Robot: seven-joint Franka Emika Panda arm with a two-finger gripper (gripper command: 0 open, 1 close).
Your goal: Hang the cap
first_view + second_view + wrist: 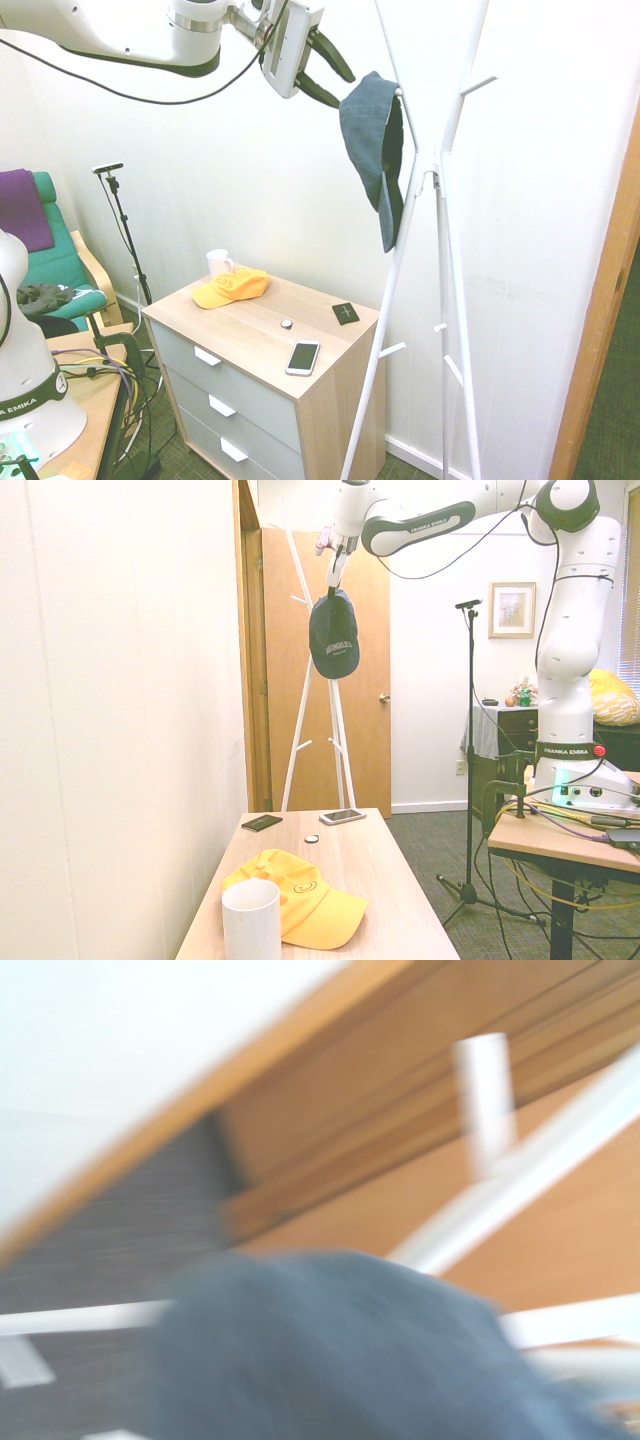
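**Gripper Open at Cap; Cap on Rack Peg**

The arm is extended at height, its forearm roughly level above the dresser and its wrist reaching toward the white rack. The gripper is angled downward, pointing at the upper part of the rack. Its two dark fingers are open, with a visible gap between the tips.

The cap, dark slate blue, is located directly beyond the fingertips. Its crown is uppermost, next to the tips; its body hangs below them, and the curved brim points down. The first exterior view shows the crown at the end of a peg on the rack. Whether a fingertip touches the fabric cannot be determined. Pale lettering is visible on the front of the cap in the second exterior view. In the wrist view, the cap appears as a blurred blue-grey mass, with white rack members around it.

The dresser is positioned below and carries a yellow cap, a white mug, a small round disc, a phone and a dark card. The mug stands just beside the yellow cap. The phone lies face up near the dresser edge.
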